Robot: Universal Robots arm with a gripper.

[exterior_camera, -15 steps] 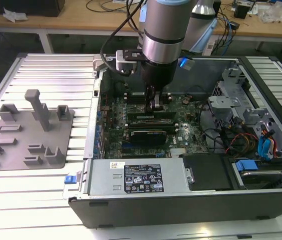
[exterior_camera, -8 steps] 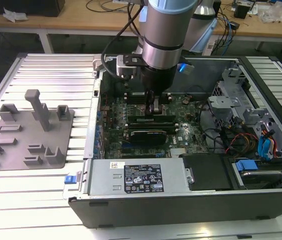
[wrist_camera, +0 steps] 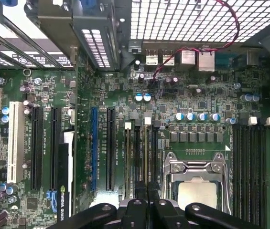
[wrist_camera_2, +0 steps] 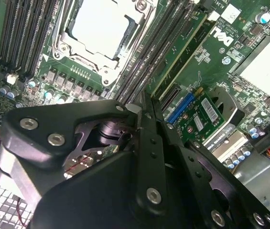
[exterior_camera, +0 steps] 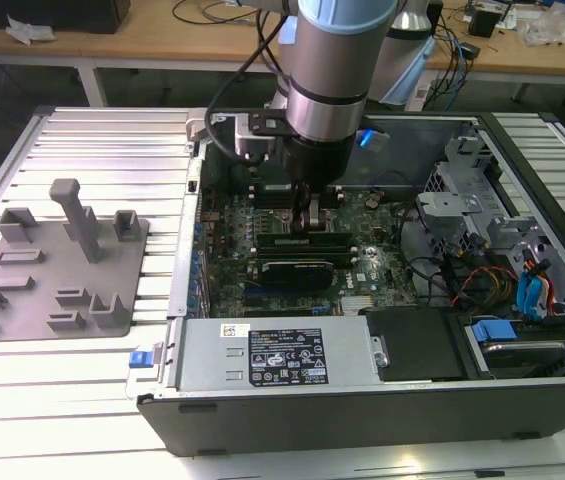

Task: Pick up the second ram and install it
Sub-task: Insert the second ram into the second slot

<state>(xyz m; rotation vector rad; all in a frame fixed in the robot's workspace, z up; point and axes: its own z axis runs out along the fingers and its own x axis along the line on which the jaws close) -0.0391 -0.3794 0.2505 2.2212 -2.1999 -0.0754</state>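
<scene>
Gripper (wrist_camera_2: 143, 106) clenched on the second ram (wrist_camera_2: 182, 50) — on edge, long axis along the memory slots (wrist_camera_2: 156, 50).

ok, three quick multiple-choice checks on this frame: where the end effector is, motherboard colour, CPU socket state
1. Where is the end effector?
A. over the grey fixture plate
B. inside the open computer case, over the motherboard
C. over the wooden bench

2. Motherboard colour?
A. red
B. white
C. green

3. CPU socket state?
A. uncovered, metal lid showing
B. under a heatsink and fan
C. buried under cables

Answers:
1 B, the exterior view shows it inside the case.
2 C, the board is green in both wrist views.
3 A, the first wrist view shows the bare lid in its latch frame.
</scene>
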